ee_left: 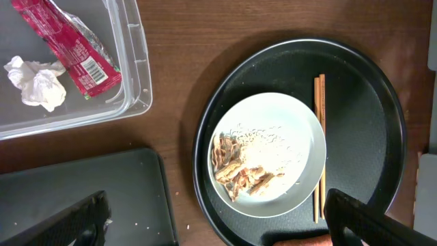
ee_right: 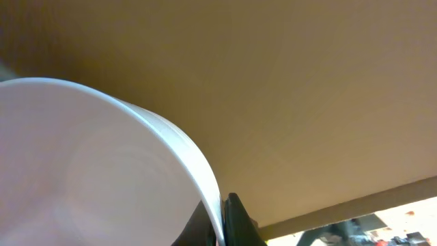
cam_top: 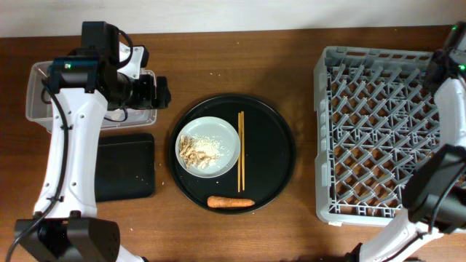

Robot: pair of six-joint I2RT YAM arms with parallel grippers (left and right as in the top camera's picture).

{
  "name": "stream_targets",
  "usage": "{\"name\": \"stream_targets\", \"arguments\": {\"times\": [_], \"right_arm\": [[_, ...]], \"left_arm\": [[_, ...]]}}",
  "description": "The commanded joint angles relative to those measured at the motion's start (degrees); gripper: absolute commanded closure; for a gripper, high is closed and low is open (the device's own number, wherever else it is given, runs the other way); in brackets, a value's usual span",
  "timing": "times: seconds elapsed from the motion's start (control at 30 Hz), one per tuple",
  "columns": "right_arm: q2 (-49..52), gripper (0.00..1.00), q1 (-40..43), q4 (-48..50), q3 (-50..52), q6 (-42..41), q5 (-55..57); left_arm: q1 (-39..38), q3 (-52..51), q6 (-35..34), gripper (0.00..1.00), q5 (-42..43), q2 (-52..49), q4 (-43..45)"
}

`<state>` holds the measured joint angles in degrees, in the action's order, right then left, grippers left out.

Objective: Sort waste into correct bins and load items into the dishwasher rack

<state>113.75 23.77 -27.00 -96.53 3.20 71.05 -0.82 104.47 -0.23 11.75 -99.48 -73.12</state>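
Red wrapper (ee_left: pixel 68 44) and white scrap (ee_left: pixel 37 82) in the clear tub (ee_left: pixel 133 61) — plate (ee_left: pixel 287 123), chopsticks (ee_left: pixel 319 137) on round tray (ee_left: pixel 369 150).

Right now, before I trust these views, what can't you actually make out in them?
- Overhead: the left arm hides most of the clear tub and its contents.
- Left wrist: the bottom edge cuts off nearly all of the carrot.
- Right wrist: the white bowl, held in the right pincer, hides much of the left half of the view. The bowl does not show overhead, so its place relative to the rack is unknown.
- No view shows a cup.
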Motion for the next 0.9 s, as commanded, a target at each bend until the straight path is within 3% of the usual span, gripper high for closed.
{"name": "stream_targets", "arguments": {"times": [0.0, 0.1, 0.2, 0.23, 0.27, 0.43, 0.5, 0.53, 0.6, 0.63, 0.67, 0.73, 0.87], "right_arm": [[6.1, 0.96, -4.8, -5.5, 0.4, -7.1, 3.6], [8.6, 0.96, -11.0, -13.0, 4.4, -17.5, -1.9], [8.6, 0.95, -14.8, -18.3, 6.3, -22.2, -7.9], [8.4, 0.88, -15.1, -20.1, 6.2, -23.7, -7.9], [8.4, 0.83, -15.1, -20.8, 6.2, -23.7, -8.2], [7.8, 0.87, -16.3, -27.8, 6.2, -23.7, -14.8], [5.2, 0.68, -16.3, -30.9, 6.2, -23.6, -22.8], [3.1, 0.64, -16.2, -31.1, 6.2, -23.6, -25.3], [-7.2, 0.32, -16.7, -31.1, 5.8, -23.2, -26.5], [-10.6, 0.27, -16.8, -31.1, 5.6, -23.2, -29.6], [-14.4, 0.26, -17.0, -31.4, 5.6, -23.0, -38.1], [-17.0, 0.30, -17.7, -33.4, 5.7, -7.4, -79.9], [-10.7, 0.35, -23.8, -28.4, 7.5, -7.5, -80.8]], "left_arm": [[0.1, 0.2, -0.2, 0.01, 0.5, 0.6, -0.1], [0.1, 0.2, -0.2, 0.01, 0.5, 0.6, -0.1], [0.1, 0.2, -0.2, 0.01, 0.5, 0.6, -0.3], [0.1, 0.2, -0.2, 0.01, 0.5, 0.6, -0.3], [0.1, 0.2, -0.2, 0.01, 0.5, 0.6, -0.4], [0.2, 0.2, -0.2, 0.01, 0.5, 0.6, -0.9], [0.2, 0.2, -0.2, 0.01, 0.5, 0.6, -0.9], [0.1, 0.2, -0.2, 0.01, 0.5, 0.6, -1.0], [0.2, 0.2, -0.2, 0.01, 0.5, 0.6, -1.1], [0.2, 0.2, -0.2, 0.01, 0.5, 0.6, -1.1], [0.1, 0.2, -0.2, 0.01, 0.5, 0.6, -1.1], [0.1, 0.2, -0.2, 0.01, 0.5, 0.6, -1.1], [0.1, 0.2, -0.2, 0.01, 0.5, 0.6, -1.1]]}}
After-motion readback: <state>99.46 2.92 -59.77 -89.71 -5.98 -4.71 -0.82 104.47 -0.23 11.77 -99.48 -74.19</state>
